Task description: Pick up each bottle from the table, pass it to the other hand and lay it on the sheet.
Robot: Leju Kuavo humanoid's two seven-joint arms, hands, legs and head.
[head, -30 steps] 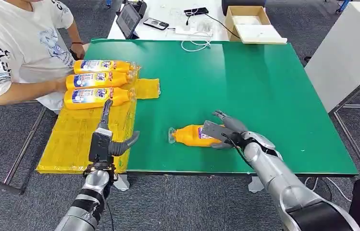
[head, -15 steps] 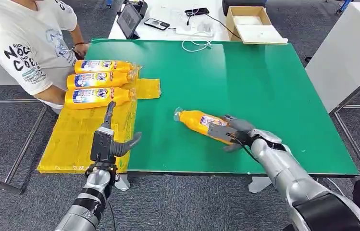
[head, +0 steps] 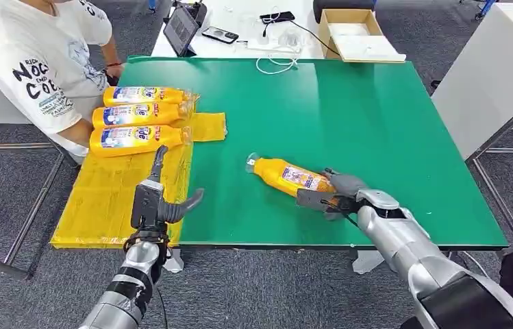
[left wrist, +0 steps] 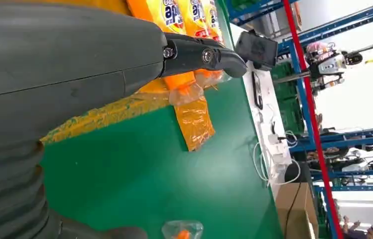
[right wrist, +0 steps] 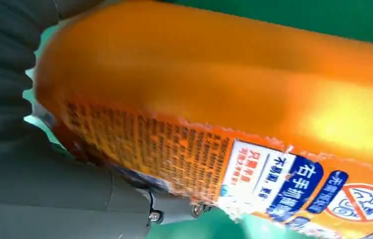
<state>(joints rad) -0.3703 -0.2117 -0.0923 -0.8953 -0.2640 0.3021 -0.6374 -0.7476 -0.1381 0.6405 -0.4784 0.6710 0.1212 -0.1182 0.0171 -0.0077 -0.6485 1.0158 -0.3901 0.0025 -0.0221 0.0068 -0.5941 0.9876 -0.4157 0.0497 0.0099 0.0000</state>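
The person's white T-shirt (head: 31,55) reads "NOC" and "COC", and the held orange bottle (right wrist: 254,99) has a label with Chinese print.

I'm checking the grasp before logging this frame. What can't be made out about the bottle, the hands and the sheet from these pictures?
- Right hand on the lone bottle: head view, its own fingers hide the contact; right wrist view too close and blurred.
- Bottle's cap end: right wrist view, cut off by the edge.
- Sheet: head view, left hand covers part of it.
- Labels of the three bottles: too small to read.
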